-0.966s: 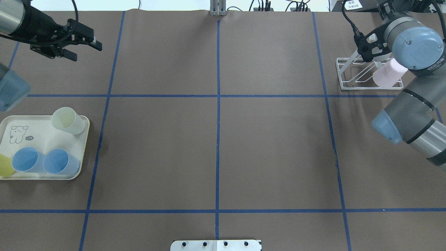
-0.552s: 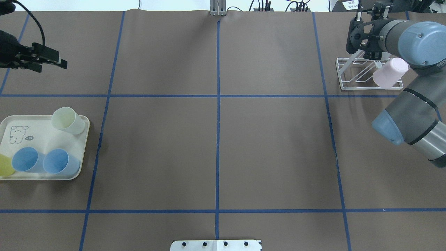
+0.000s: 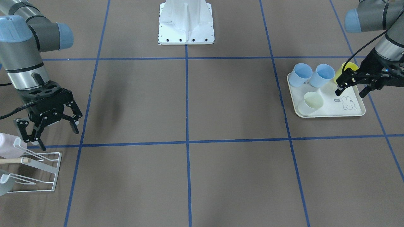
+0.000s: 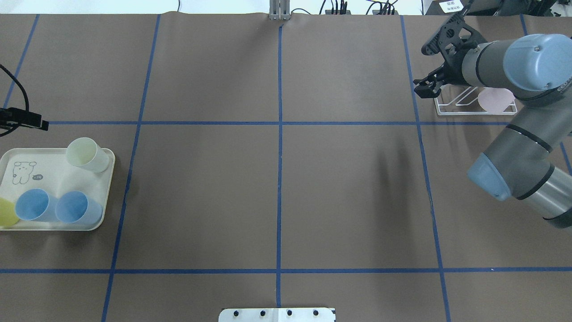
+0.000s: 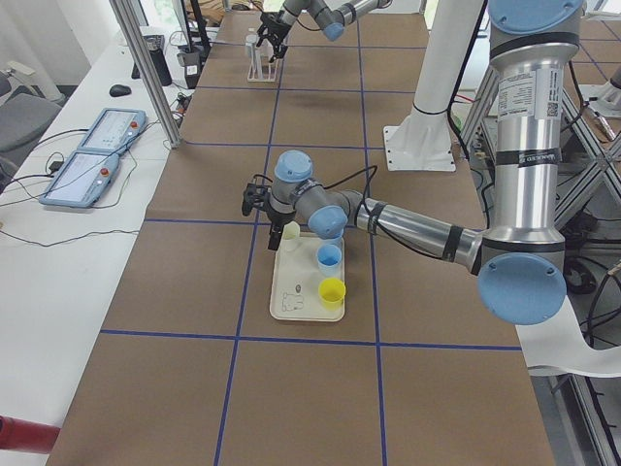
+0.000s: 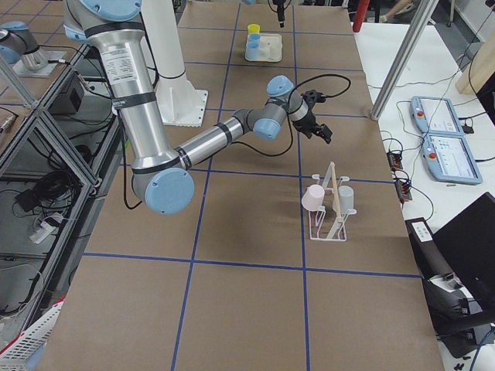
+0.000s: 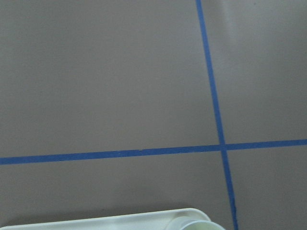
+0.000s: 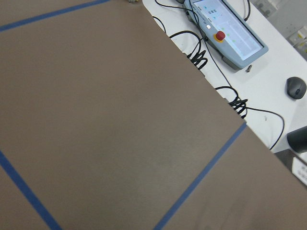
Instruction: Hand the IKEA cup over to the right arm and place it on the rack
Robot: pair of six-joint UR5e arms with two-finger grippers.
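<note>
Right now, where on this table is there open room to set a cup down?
The whole middle of the table is bare, from the tray across to the rack. Crowded spots: the tray, with four cups and the left gripper close by, and the rack, holding the pink cup with the right gripper open beside it.

Shifted right tool [image 3: 52, 134] off the rack [image 4: 451, 109] toward bench centre, wrist swung sideways. Drew left tool [image 3: 349, 90] from far-left bench corner along the left edge, nearer the tray [image 4: 53, 226].
</note>
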